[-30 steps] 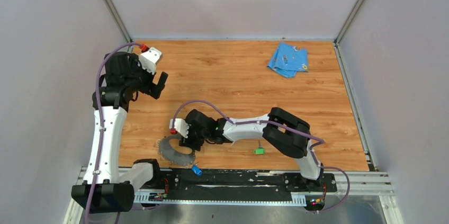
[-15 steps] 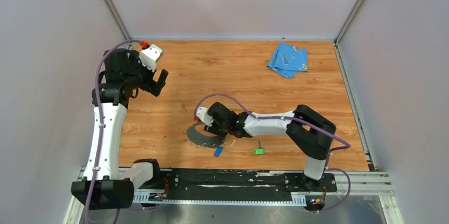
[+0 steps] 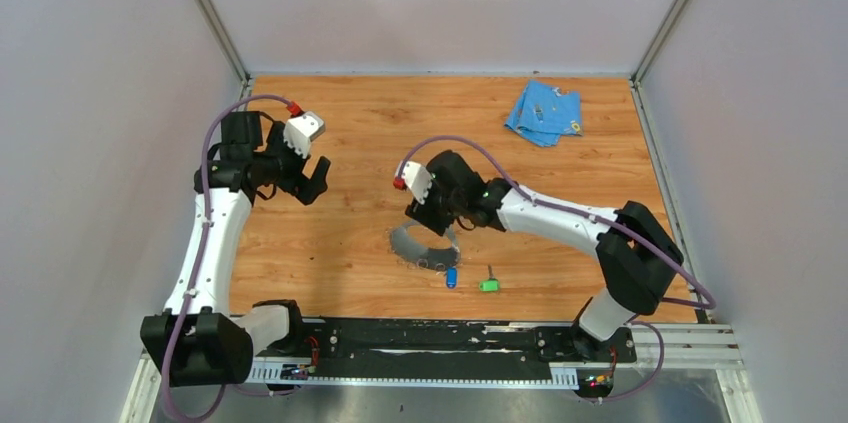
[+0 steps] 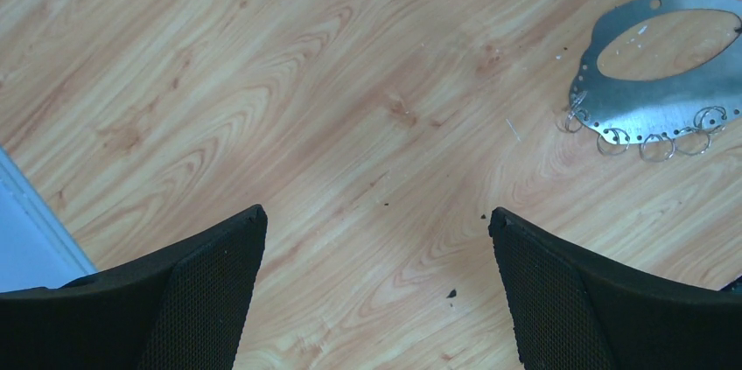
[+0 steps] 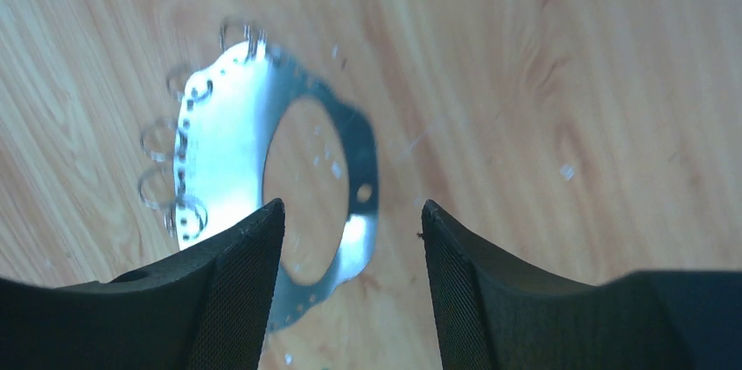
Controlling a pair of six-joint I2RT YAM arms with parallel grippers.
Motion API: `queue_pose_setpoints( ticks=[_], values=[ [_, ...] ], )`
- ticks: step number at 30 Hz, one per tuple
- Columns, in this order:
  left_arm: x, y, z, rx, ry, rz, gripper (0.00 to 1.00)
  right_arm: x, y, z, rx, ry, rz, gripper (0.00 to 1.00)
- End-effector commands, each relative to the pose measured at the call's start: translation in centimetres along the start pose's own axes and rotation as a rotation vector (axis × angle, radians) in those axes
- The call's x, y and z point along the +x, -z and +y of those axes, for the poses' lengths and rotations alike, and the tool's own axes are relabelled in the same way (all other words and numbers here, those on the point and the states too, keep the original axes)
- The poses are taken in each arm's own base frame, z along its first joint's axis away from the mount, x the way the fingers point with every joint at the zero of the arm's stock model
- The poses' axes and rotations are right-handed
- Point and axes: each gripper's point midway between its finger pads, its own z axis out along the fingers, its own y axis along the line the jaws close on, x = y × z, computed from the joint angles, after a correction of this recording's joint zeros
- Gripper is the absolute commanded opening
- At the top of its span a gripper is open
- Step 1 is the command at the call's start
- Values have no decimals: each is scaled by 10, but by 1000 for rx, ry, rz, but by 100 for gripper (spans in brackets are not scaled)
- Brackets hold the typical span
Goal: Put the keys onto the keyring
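Right gripper (image 5: 352,205): fingers spread, nothing pinched, hanging over the keyring (image 5: 227,151). Over the last second this arm swept the ring from the lower left of the top view to centre frame, where it now lies flat. The blue key (image 3: 452,277) travelled with it and sits just below it; possibly hooked on a small loop, too small to confirm. The green key (image 3: 488,284) has not moved and lies loose beside the blue one. Judgement: green remains to be threaded.

Left gripper (image 4: 376,215): spread, empty, drifted slightly toward centre.

Wooden table (image 3: 330,133), scuffed; light-blue cloth (image 3: 543,111) upper right; plain pale walls (image 3: 430,3).
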Motion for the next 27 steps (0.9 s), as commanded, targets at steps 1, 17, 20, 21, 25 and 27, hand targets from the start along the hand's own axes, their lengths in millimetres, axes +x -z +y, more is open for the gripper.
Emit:
queue_pose_setpoints(
  ticks=[1,17,20,21,25,27],
  values=[
    [6,-8,-3,46,-6,7,100,-50,-2,-10,-171,2,-127,61],
    [9,-16,-4,72,22,22,100,-52,-73,40,-552,98,-125,59],
    [7,-15,-5,74,26,17,100,-49,-83,39,-542,122,-109,55],
    [7,-14,-5,72,24,14,100,-49,-85,39,-541,127,-109,53],
    [7,-15,-5,74,25,16,100,-50,-91,40,-540,160,-110,50],
    [9,-15,-5,74,27,21,100,-49,-93,42,-543,172,-107,50]
  ],
)
